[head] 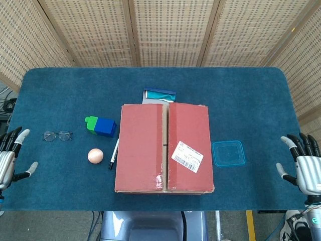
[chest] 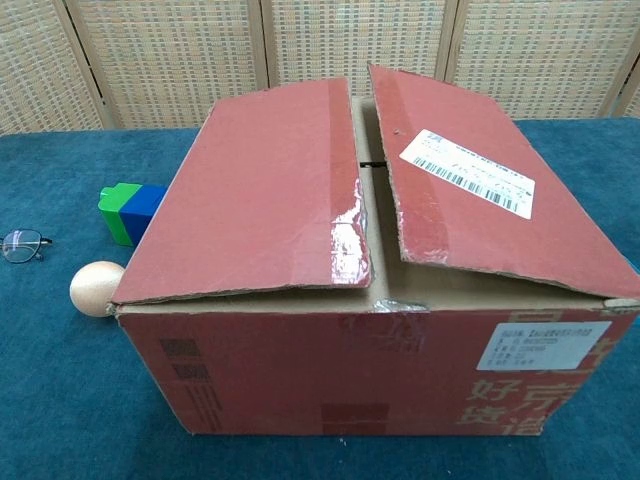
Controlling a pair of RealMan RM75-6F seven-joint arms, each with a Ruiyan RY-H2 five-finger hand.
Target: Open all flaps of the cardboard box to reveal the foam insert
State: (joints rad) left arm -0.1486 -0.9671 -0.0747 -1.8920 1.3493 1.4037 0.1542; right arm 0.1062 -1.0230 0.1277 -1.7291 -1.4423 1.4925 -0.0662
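Note:
A red-brown cardboard box sits in the middle of the blue table, filling most of the chest view. Its two top flaps, the left flap and the right flap with a white barcode label, lie nearly closed with a narrow gap between them. No foam shows. My left hand hovers at the table's left edge, fingers spread and empty. My right hand hovers at the right edge, also spread and empty. Both are far from the box.
Left of the box lie a green-and-blue block, a pair of glasses, a tan egg and a pen. A blue square lid lies to the right. A teal-and-blue item sits behind the box.

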